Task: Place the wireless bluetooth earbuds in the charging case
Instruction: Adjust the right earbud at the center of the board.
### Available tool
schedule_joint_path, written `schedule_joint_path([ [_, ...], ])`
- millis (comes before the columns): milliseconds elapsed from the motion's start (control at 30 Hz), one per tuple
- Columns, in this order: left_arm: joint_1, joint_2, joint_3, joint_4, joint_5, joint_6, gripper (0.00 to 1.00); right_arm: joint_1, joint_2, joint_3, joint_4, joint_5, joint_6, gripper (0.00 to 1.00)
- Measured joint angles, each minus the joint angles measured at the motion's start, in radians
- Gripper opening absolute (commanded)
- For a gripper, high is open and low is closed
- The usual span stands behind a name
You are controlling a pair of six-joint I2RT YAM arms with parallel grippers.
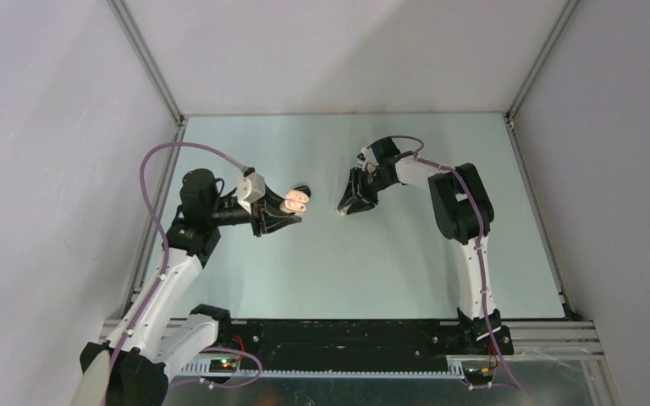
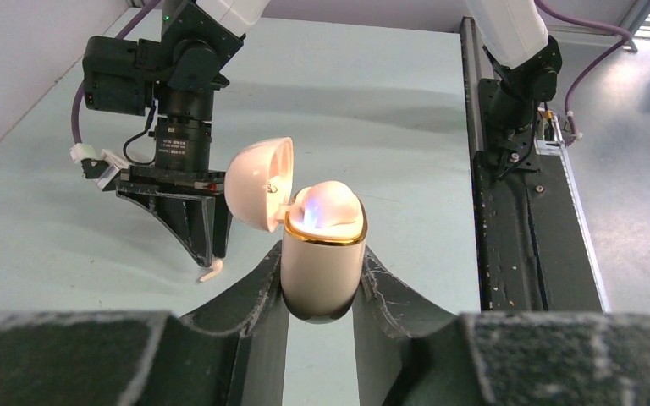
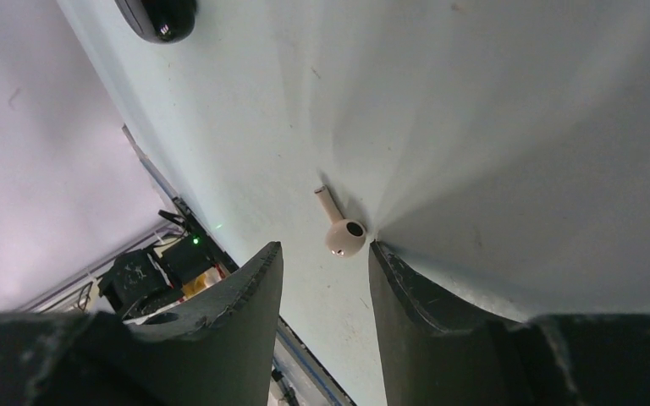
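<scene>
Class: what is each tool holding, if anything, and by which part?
Left tool: the open beige charging case, by the sides of its lower shell. Right tool: nothing; a pale earbud lies on the table beneath it.

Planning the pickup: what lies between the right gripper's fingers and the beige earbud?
Only bare table, in the right wrist view, separates right gripper from earbud.

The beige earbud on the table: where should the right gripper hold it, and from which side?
Probably the rounded head of the earbud, at a slant from above with the right gripper. It lies flat on the table; the head is its thickest part, the thin stem might slip.
</scene>
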Motion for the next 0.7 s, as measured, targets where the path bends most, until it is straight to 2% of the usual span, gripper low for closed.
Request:
schedule_joint_path([
  [700, -0.001, 0.000, 0.000, 0.000, 0.000, 0.000, 0.12, 0.024, -0.013, -0.049, 0.047, -0.033, 0.056, 0.47],
])
